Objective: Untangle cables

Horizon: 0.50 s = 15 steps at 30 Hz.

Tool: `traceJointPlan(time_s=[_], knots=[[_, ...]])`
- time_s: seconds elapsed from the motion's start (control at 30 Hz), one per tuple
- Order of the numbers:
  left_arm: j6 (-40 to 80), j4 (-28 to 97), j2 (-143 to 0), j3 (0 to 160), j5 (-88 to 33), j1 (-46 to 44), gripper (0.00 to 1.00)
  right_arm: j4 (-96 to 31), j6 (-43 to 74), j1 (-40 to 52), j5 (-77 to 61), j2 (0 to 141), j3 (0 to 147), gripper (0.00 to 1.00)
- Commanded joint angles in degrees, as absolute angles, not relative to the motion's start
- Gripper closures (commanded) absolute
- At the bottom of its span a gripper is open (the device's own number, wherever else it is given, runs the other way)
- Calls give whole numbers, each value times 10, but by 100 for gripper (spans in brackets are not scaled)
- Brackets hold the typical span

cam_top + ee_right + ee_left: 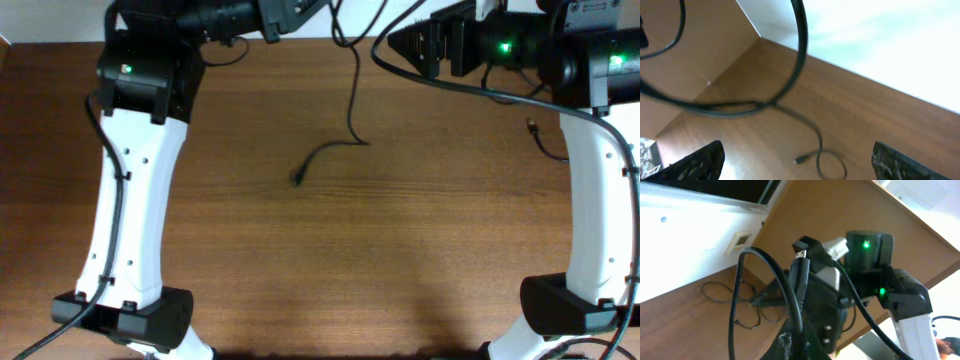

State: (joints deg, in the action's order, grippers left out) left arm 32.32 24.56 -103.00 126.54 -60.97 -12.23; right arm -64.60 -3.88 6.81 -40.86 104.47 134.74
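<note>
Cable (352, 100) in L tool (791, 345) clamp, end on table (400, 250); R tool (800, 161) apart, nearby

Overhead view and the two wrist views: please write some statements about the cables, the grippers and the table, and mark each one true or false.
1. The table is of brown wood. True.
2. The right gripper is shut on a cable. False: its fingers stand wide apart, with nothing held between them.
3. One black cable ends on the table, near its middle. True.
4. A box stands on the table. False: no box is in view.
5. The left wrist view shows a plug close to the camera. True.
</note>
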Motion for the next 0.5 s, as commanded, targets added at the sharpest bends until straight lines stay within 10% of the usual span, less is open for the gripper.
traceJointPlan(time_s=[0.0, 0.13, 0.27, 0.47], knots=[[336, 218, -1032, 1273, -579, -139, 100, -624, -19, 67, -418, 1042, 1353, 7], [359, 214, -1032, 1273, -570, -152, 100, -607, -16, 67, -389, 1043, 1353, 7], [389, 189, -1032, 1273, -579, -162, 100, -609, -16, 67, -377, 1049, 1353, 75], [404, 161, -1032, 1273, -585, -190, 100, -606, -14, 67, -380, 1053, 1353, 41]])
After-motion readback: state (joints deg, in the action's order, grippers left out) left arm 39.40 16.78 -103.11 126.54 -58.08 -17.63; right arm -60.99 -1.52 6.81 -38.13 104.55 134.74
